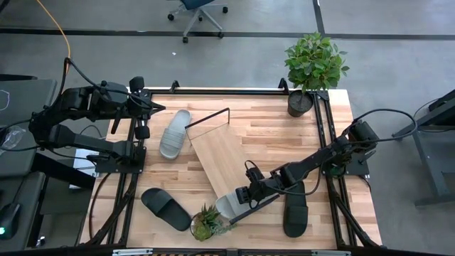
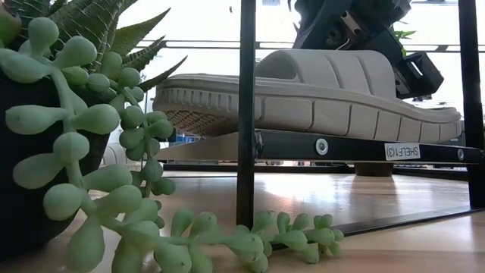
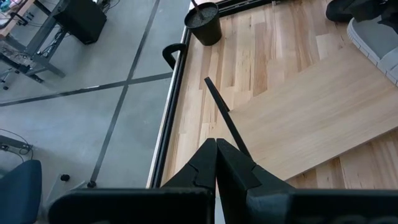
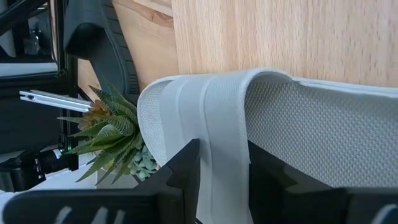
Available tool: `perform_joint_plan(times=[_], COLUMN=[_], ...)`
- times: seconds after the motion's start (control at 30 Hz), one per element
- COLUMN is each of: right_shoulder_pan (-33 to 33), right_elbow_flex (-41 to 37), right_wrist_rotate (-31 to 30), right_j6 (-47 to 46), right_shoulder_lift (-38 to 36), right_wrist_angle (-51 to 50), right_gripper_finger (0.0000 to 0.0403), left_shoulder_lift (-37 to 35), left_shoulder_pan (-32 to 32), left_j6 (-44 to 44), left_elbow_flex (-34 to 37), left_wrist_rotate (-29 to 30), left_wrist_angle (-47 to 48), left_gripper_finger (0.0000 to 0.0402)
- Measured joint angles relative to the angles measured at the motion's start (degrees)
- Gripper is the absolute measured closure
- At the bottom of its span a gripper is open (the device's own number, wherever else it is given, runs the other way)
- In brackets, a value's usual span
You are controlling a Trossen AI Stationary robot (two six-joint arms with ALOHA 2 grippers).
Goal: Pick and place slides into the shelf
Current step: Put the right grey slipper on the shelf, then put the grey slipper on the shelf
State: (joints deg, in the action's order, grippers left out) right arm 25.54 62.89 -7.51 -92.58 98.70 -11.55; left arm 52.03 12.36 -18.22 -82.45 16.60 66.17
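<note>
A light grey slide (image 1: 229,206) (image 2: 318,91) lies on the near end of the light-wood shelf (image 1: 220,156) (image 2: 356,148), which stands slantwise on the table. My right gripper (image 1: 245,198) (image 4: 224,168) is shut on its strap. A second light grey slide (image 1: 175,134) rests sole-down on the table, left of the shelf's far end. One black slide (image 1: 165,208) lies at the near left and another (image 1: 296,210) at the near right, behind my right arm. My left gripper (image 1: 149,108) (image 3: 216,155) is shut on nothing, raised at the far left. My right gripper pinches the slide's wide strap (image 4: 224,134) between its two fingers, one finger (image 4: 183,171) on each side of the strap's wall. The fingers slant down from the table's right. The slide's sole rests on the shelf board, and one end (image 2: 178,102) juts past the board's end.
A small succulent pot (image 1: 206,224) (image 2: 83,136) stands on the table just before the shelf's near end. A large potted plant (image 1: 311,67) stands at the far right corner. Black frame rails (image 1: 323,142) run along the table's sides.
</note>
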Motion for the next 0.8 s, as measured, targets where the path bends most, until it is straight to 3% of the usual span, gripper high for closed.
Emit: perform_joint_plan(times=[0.13,0.43,0.8], right_shoulder_pan=[0.0,0.04,0.07], right_elbow_flex=[0.0,0.0,0.0], right_wrist_rotate=[0.2,0.52,-1.91], right_j6=[0.27,0.39,1.37], right_shoulder_lift=[-0.25,-1.24,-6.05], right_wrist_angle=[0.04,-0.43,-8.6], right_gripper_finger=[0.03,0.0237,0.023], left_shoulder_lift=[-0.02,0.0,0.0], left_shoulder_pan=[0.0,0.0,0.0], left_j6=[0.0,0.0,0.0], left_elbow_flex=[0.0,0.0,0.0], left_wrist_rotate=[-0.02,-0.02,-0.04], left_wrist_angle=[0.0,0.01,0.02], left_gripper_finger=[0.0401,0.0401,0.0401])
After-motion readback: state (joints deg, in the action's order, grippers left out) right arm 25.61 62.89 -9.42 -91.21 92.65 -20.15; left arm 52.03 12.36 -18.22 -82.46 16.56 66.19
